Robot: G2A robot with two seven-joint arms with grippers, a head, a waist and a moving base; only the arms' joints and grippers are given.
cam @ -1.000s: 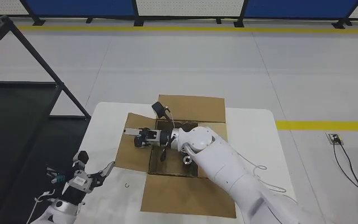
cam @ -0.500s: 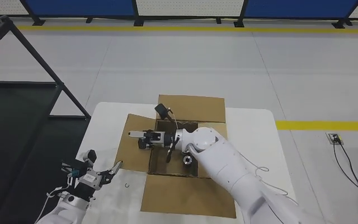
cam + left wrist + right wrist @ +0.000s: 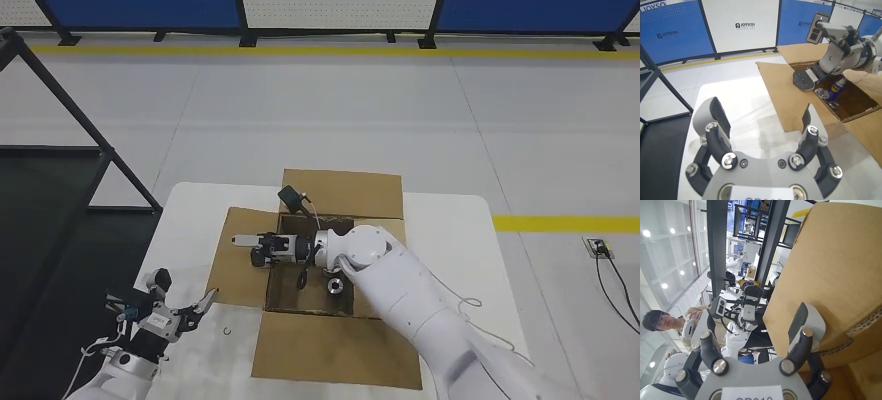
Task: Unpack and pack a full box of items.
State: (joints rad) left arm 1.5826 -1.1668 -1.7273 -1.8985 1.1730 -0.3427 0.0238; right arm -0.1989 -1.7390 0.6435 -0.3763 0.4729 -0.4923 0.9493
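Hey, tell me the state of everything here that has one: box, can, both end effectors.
Box: open, flaps folded outward.
Spray can: inside the box, not gripped.
Left end effector: open, empty, above the table.
Right end effector: open, empty, above a box flap.

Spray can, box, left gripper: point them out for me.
spray can [image 3: 835, 91], left wrist view, on its blue body.
box [image 3: 778, 89], left wrist view, on a bare opened flap.
left gripper [image 3: 761, 103], left wrist view, midway between fingertips.

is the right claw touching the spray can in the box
Apart. Left wrist view: the open right claw hangs over the box flap edge, the spray can lies lower inside the box.
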